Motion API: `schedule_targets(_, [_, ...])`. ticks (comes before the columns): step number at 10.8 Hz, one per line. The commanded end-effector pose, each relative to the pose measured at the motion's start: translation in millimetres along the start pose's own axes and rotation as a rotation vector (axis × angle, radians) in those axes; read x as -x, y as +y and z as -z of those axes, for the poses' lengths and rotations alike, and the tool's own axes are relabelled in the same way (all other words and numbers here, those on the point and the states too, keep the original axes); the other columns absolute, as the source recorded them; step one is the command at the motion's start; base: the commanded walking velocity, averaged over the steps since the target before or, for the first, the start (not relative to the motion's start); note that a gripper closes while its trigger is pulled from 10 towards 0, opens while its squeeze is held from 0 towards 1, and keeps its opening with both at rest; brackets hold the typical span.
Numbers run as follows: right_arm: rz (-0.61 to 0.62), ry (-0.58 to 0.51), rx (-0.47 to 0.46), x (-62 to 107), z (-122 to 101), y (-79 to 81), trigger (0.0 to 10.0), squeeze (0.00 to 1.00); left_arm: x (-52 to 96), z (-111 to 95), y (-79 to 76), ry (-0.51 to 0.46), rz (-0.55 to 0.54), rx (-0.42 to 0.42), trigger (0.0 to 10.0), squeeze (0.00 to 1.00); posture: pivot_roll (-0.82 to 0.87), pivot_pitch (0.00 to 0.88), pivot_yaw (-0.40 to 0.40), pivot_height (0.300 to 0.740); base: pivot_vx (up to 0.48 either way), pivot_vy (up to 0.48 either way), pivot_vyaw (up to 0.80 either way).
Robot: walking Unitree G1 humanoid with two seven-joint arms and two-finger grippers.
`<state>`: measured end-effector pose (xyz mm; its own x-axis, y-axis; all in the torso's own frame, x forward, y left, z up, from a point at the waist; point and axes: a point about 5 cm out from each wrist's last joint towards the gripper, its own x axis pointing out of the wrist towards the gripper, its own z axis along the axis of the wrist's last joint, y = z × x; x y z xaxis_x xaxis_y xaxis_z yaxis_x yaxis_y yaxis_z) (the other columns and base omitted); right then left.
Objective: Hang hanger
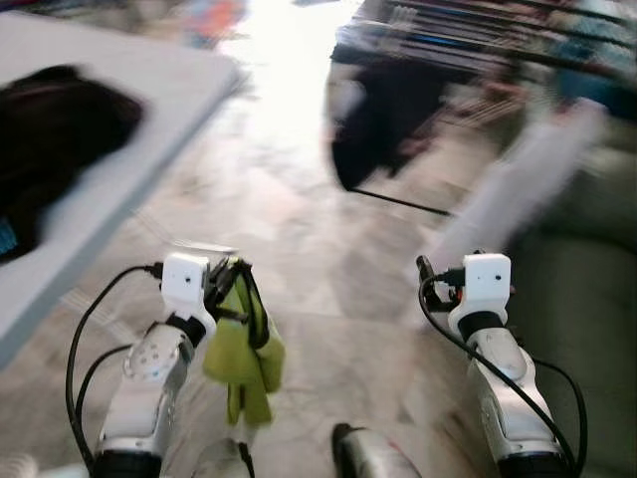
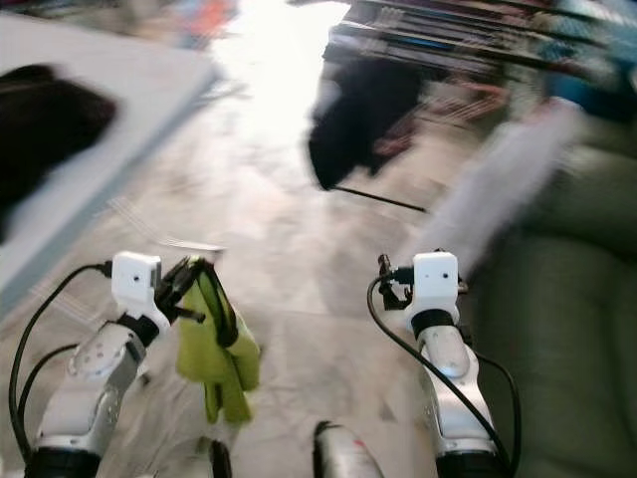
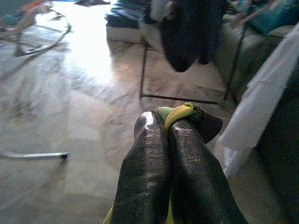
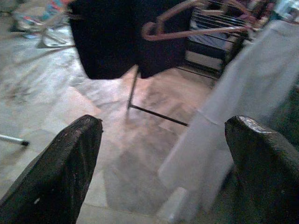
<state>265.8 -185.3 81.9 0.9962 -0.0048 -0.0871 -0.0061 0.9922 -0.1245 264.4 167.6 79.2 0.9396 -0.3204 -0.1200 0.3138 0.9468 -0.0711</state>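
left gripper (image 3: 168, 135) clamped on limp yellow-green cloth (image 1: 244, 363) | right gripper (image 4: 163, 140) spread wide, empty

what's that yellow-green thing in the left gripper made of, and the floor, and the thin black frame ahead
Yellow-green garment: soft woven or knit cloth, matte; it droops in limp folds from the left gripper, shut on it.
Pale tiled floor: likely polished stone or ceramic, since it mirrors a bright glare.
Thin black rack frame: probably painted metal rod, slim and straight; blur leaves this open.
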Motion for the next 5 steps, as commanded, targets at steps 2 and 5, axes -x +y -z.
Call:
schedule_targets(2, [-0.006, 0.008, -0.006, -0.8, 0.7, 0.6, 10.0, 0.00, -2.4, -10.7, 0.7, -0.036, 0.025, 0.000, 10.0, 0.00, -0.07, 0.082, -0.013, 0.740, 0.000, 0.000, -0.80])
schedule_targets(5, [-0.007, 0.005, -0.004, -0.9, 0.4, 1.3, 10.0, 0.00, -3.3, -10.1, -4.0, -0.031, 0.051, 0.005, 10.0, 0.00, -0.07, 0.084, -0.012, 0.740, 0.000, 0.268, -0.80])
